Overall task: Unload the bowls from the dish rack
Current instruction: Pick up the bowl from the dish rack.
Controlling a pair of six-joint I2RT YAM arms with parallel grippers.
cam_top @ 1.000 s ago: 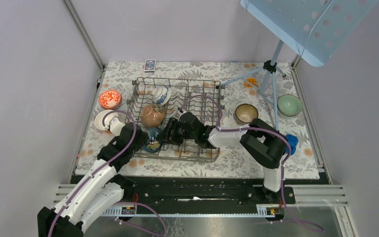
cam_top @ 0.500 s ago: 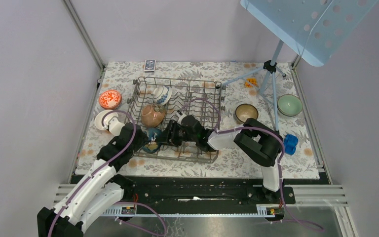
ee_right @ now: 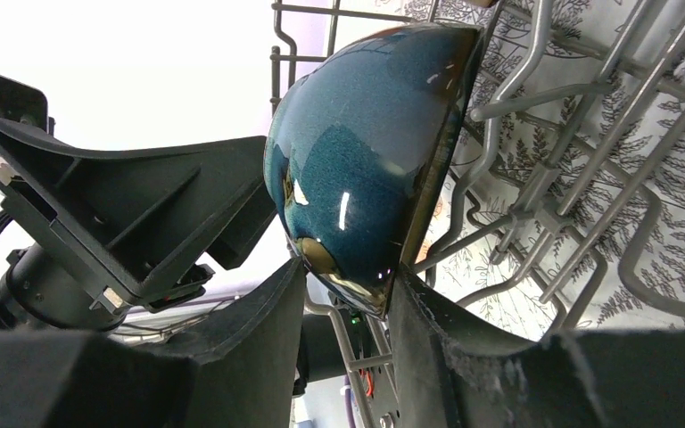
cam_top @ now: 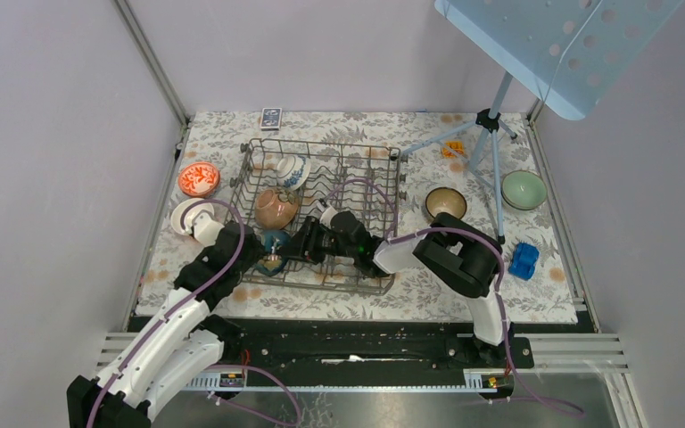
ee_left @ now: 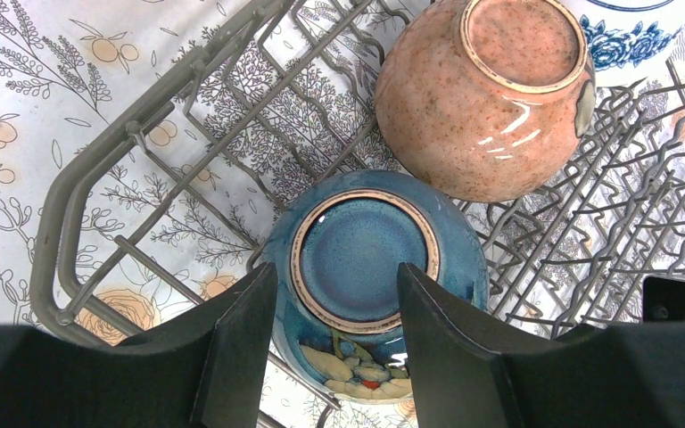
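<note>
While both arms crowd it, the blue bowl [cam_top: 275,242] stands on edge in the dish rack's [cam_top: 321,141] near-left corner.
Left gripper [ee_left: 334,272] jaws apart at its foot; right gripper [ee_right: 348,276] jaws straddle its rim, clamping not determinable. Risk: grippers colliding, or a shallow rim hold slipping.

The 2 fingers of the left gripper [ee_left: 337,287] straddle the foot ring of a blue bowl [ee_left: 364,254] in a corner of the dish rack [ee_left: 61,223]; a speckled pink bowl [ee_left: 477,102] sits just beside it.

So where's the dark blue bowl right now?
In the top view, the dark blue bowl stands on edge in the dish rack's near-left corner, just in front of the speckled pink bowl.
</note>
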